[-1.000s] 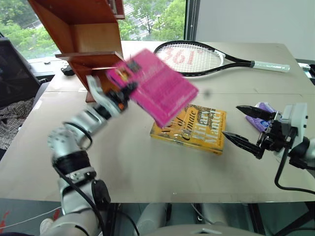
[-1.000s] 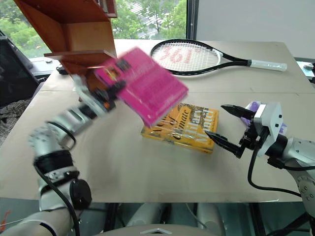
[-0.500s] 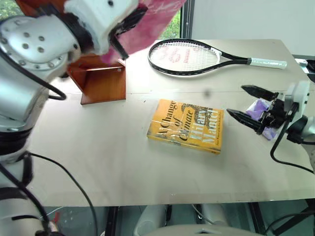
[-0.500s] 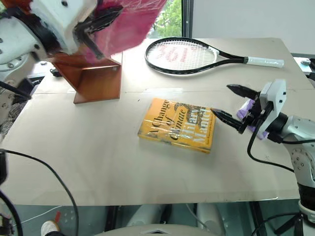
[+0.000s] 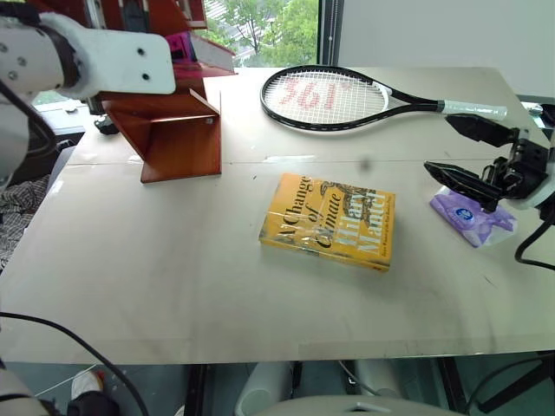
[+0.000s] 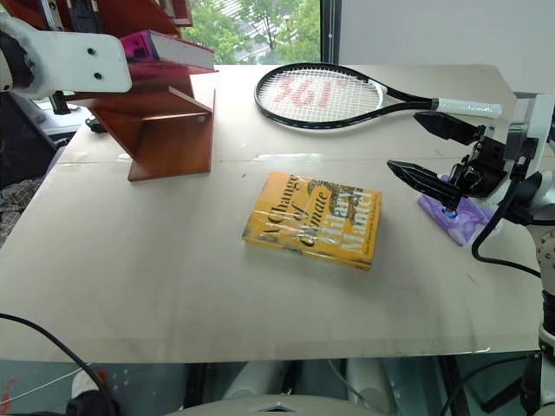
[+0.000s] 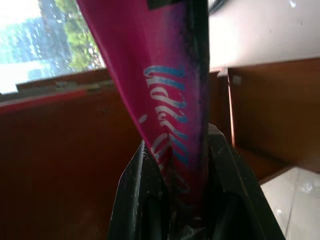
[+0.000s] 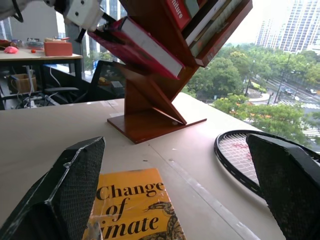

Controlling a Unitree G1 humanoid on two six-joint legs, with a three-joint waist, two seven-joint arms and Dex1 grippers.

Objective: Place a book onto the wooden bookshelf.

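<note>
Two grippers, two states. My left gripper (image 7: 172, 200) pinches the book (image 6: 165, 48) by its edge, so its flat side can lie on slanted board of the wooden bookshelf (image 6: 160, 130) — grip not yet released. My right gripper (image 6: 434, 152) spread wide, empty, above purple packet (image 5: 475, 217), well apart from shelf. Right wrist view adds books (image 8: 200, 20) on upper board — left wrist view adds pink cover between fingers (image 7: 137, 195).

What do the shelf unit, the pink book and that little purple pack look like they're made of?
Reddish-brown slanted bookshelf: seemingly wood with a smooth stained finish, faint grain. Pink paperback book: paper pages, glossy cover catching light. Small purple pack: probably soft plastic wrap, crinkled and shiny.
</note>
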